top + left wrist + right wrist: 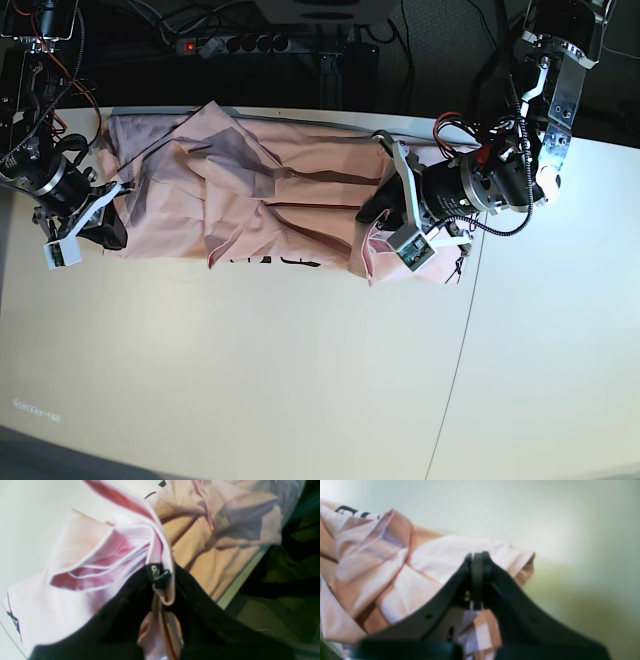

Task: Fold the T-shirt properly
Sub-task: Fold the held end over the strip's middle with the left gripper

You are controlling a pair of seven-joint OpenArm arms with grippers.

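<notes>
I hold the T-shirt (270, 195) by its two ends, while the cloth between my arms lies slack on the table. My left gripper (160, 576) has its jaws pinched together on a bunched edge; soft pink folds fan out ahead of and beside the tips, and a striped strip of hem hangs back between the jaws. My right gripper (477, 563) is likewise closed on a corner of cloth, with a little tag-like flap trailing behind the tips. The shirt lies crumpled along the far part of the pale table (300, 380), between my two grips. The cotton looks thin and limp, creasing easily, with black lettering (275, 260) peeking at its near edge.
</notes>
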